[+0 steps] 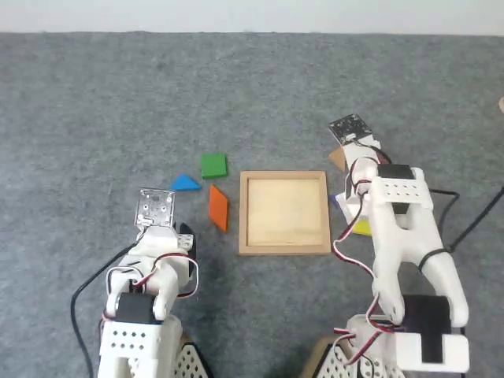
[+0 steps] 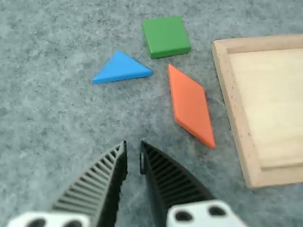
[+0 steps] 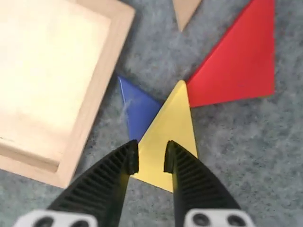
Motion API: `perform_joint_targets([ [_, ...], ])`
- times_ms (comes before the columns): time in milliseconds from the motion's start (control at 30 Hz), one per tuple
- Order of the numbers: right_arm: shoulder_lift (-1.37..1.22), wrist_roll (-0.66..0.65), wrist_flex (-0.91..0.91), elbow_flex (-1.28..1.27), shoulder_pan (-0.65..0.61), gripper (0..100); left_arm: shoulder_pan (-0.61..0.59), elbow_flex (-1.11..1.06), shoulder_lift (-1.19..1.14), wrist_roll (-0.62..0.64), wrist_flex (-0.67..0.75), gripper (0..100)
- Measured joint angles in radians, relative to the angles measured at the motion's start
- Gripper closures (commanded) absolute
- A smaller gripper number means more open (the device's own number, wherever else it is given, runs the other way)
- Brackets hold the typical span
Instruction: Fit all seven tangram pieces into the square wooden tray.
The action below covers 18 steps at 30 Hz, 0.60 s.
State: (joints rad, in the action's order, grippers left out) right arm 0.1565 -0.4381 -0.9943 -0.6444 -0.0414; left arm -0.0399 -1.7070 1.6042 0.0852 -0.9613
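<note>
While left gripper hangs a crack open, empty, near-left of tray, orange parallelogram lies just beyond, beside tray's left rim. Blue triangle, green square farther off. Right gripper slightly open, empty, over yellow triangle right of tray. Navy triangle and red triangle touch yellow; tan triangle farther. All on grey surface.

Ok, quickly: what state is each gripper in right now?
Left gripper: open a crack, holding nothing.
Right gripper: slightly open over the yellow triangle, holding nothing.
</note>
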Motion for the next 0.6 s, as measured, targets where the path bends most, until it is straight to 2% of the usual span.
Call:
perform_joint_targets([
  [167, 0.0, 0.0, 0.005, -0.011, 0.006, 83.5, 0.0, 0.0, 0.0, 0.0, 0.0, 95],
  [600, -0.143, -0.064, 0.005, 0.037, 0.044, 83.5, 0.0, 0.0, 0.0, 0.0, 0.0, 95],
])
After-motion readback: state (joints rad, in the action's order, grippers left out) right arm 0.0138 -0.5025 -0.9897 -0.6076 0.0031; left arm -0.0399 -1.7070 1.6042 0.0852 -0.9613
